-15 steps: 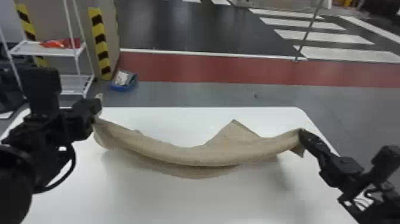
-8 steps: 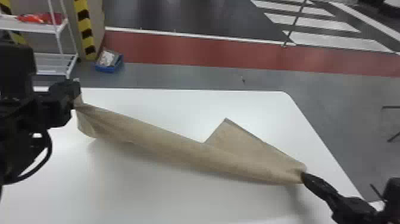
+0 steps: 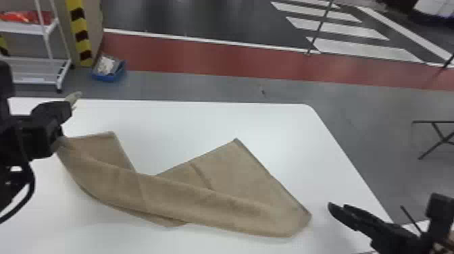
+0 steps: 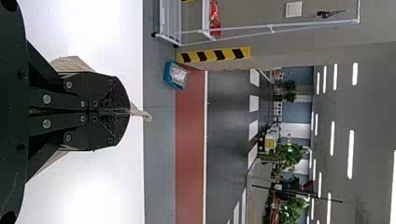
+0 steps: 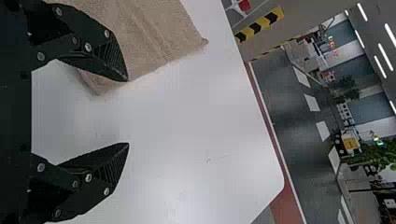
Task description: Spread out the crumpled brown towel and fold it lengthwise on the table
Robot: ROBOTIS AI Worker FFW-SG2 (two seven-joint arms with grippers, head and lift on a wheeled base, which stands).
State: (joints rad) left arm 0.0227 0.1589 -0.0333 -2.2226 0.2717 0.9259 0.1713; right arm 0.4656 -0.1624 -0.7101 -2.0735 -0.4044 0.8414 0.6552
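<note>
At the left of the head view my left gripper (image 3: pixel 64 140) holds the raised left end of the brown towel (image 3: pixel 189 199). The towel lies in a loose band across the table, with two corners pointing toward the far edge. In the left wrist view the left gripper (image 4: pixel 130 112) is shut, with a bit of towel (image 4: pixel 141 113) sticking out past its tips. To the right of the towel, apart from it, is my right gripper (image 3: pixel 332 207). The right wrist view shows the right gripper (image 5: pixel 128 112) open, its fingers empty, near a towel corner (image 5: pixel 100 84).
The white table (image 3: pixel 270 125) has its far edge and rounded right corner beyond the towel. Behind it on the floor stand a blue bin (image 3: pixel 108 69) and a white shelf rack (image 3: pixel 37 67). A black-legged stand (image 3: pixel 439 135) is at the right.
The right gripper has let go of the towel and stands off to its right. The towel's right end now rests on the table, and its left part has sagged, with a corner spread toward the far edge.
</note>
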